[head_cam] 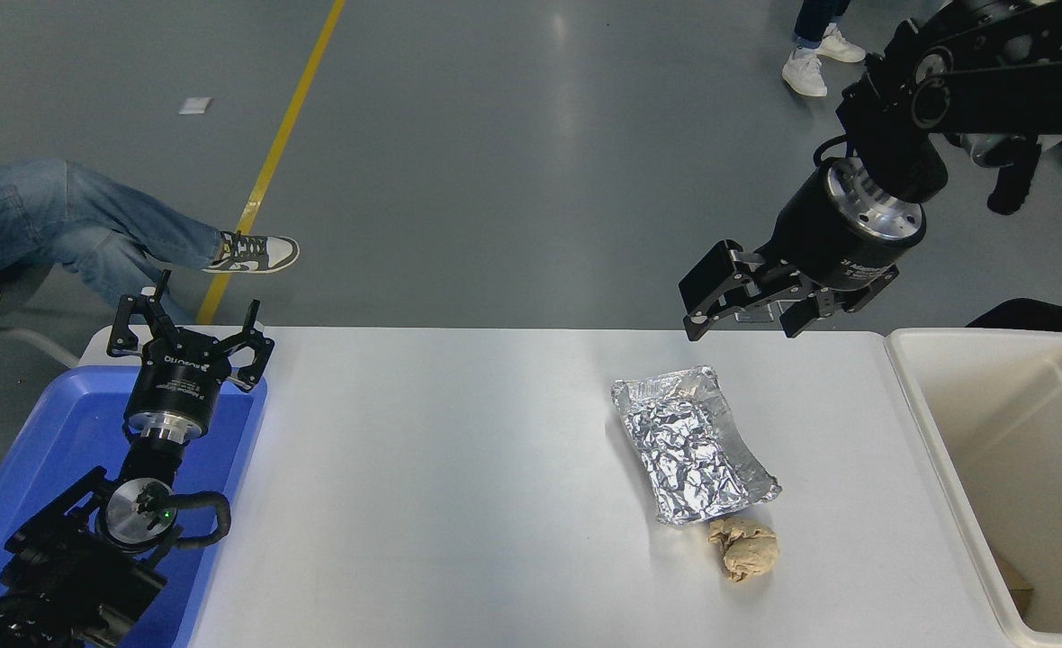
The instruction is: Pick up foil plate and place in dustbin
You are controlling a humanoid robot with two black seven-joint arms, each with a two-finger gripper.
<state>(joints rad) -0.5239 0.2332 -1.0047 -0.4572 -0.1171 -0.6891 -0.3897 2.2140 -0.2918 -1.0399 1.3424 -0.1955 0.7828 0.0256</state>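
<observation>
The foil plate (693, 444) is a shiny crinkled silver tray lying flat on the white table (441, 468), right of centre. The dustbin (1008, 468) is a large cream-white bin at the table's right edge, open at the top. My right gripper (747, 315) hangs in the air above the table's far edge, up and to the right of the foil plate, open and empty. My left gripper (191, 337) is parked at the lower left over the blue tray, open.
A small tan crumpled paper wad (744, 548) lies just by the foil plate's near end. A blue plastic tray (36, 477) sits at the left edge. A person's legs and shoes show on the floor beyond the table.
</observation>
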